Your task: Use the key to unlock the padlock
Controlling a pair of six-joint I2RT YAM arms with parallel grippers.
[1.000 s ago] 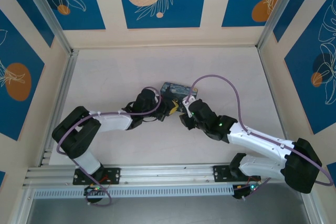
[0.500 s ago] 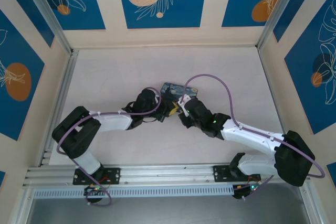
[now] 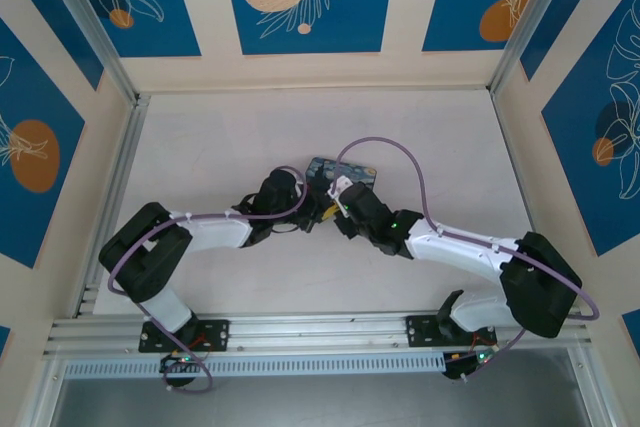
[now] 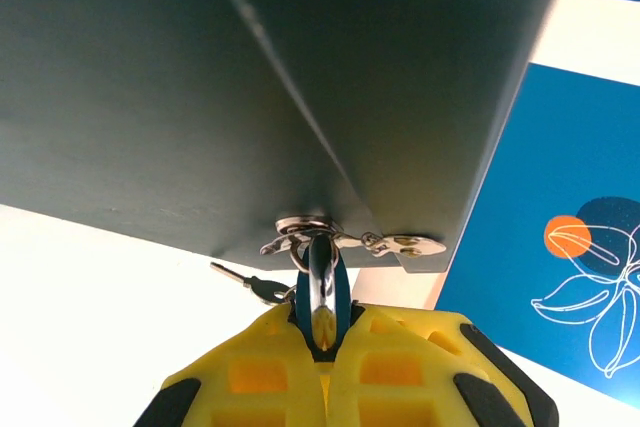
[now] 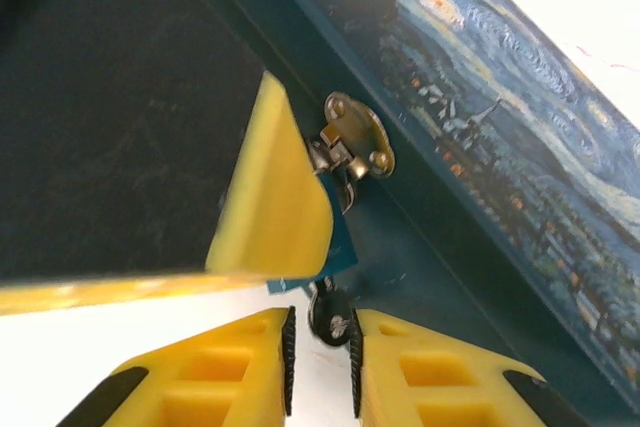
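The small blue padlock (image 4: 322, 292) hangs by its thin shackle from the metal hasp (image 4: 345, 239) of the Starry-Night tin (image 5: 520, 137). My left gripper (image 4: 322, 335) is shut on the padlock body, its yellow fingers (image 4: 250, 377) pressed to both faces. The key (image 4: 248, 284) sticks out beside the padlock's underside, and its dark round head (image 5: 332, 315) sits between the pads of my right gripper (image 5: 320, 332). That gripper stands open with a small gap around the head. From above, both grippers meet at the tin's near side (image 3: 330, 207).
The tin (image 3: 340, 171) lies mid-table just behind the two wrists. The left gripper's yellow finger (image 5: 270, 202) crowds the space beside the hasp (image 5: 355, 142). A purple cable (image 3: 385, 147) loops over the right arm. Blue-and-cream wall panels enclose the table.
My right arm has pushed left and forward, bringing its fingers up to the key head under the padlock. The left arm and the tin have not moved.
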